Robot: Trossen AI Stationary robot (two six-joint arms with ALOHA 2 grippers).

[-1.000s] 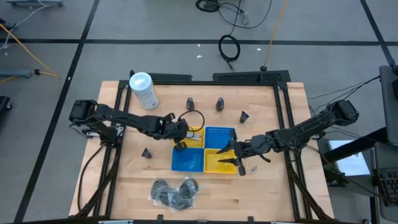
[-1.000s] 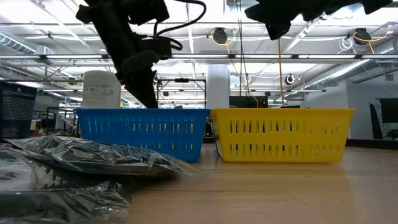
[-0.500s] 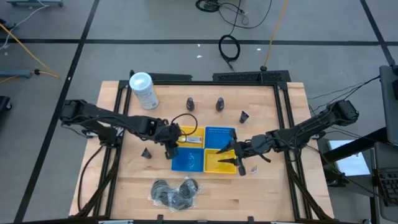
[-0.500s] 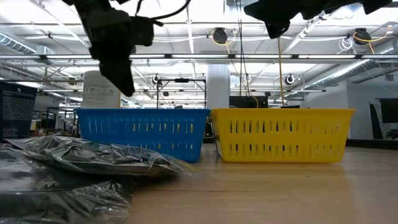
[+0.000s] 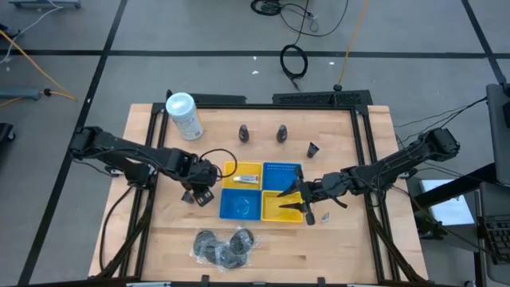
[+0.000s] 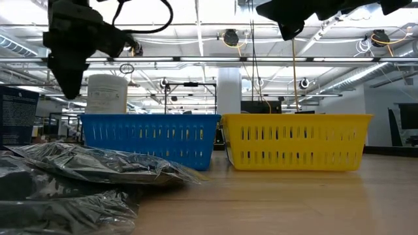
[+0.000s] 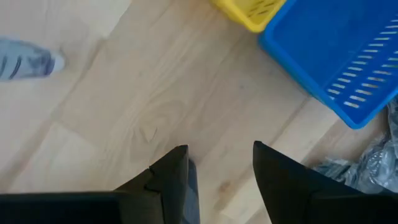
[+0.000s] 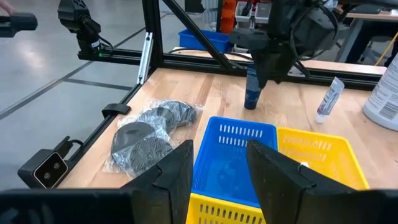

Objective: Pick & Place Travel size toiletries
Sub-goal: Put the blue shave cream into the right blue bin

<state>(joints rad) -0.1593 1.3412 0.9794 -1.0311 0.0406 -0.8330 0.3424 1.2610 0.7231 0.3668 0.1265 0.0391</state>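
Note:
Three dark cone bottles [image 5: 244, 132] [image 5: 280, 133] [image 5: 313, 148] stand on their bases at the far side. A fourth [image 5: 187, 195], seen as the dark bottle [image 8: 252, 93], stands left of the baskets. My left gripper [image 5: 201, 191] [image 7: 214, 180] hangs open just beside and above it, raised as the left gripper [image 6: 68, 62]. A pale tube [image 7: 25, 62] [image 8: 329, 99] lies on the wood nearby. A pale item [image 5: 249, 176] lies in the far-left yellow basket. Wrapped dark discs [image 5: 227, 245] lie near the front edge. My right gripper [image 5: 301, 203] [image 8: 221, 168] is open over the near-right yellow basket.
Four square baskets sit together mid-table: yellow [image 5: 231, 169] and blue [image 5: 281, 174] at the far side, blue [image 5: 241, 205] and yellow [image 5: 275, 209] at the near side. A white canister [image 5: 183, 115] stands at the far left. A small item [image 5: 325, 217] lies right of the baskets.
My left gripper has drawn back from over the far-left yellow basket toward the table's left edge and slightly nearer, ending beside the dark bottle left of the baskets. The pale item stays in the yellow basket.

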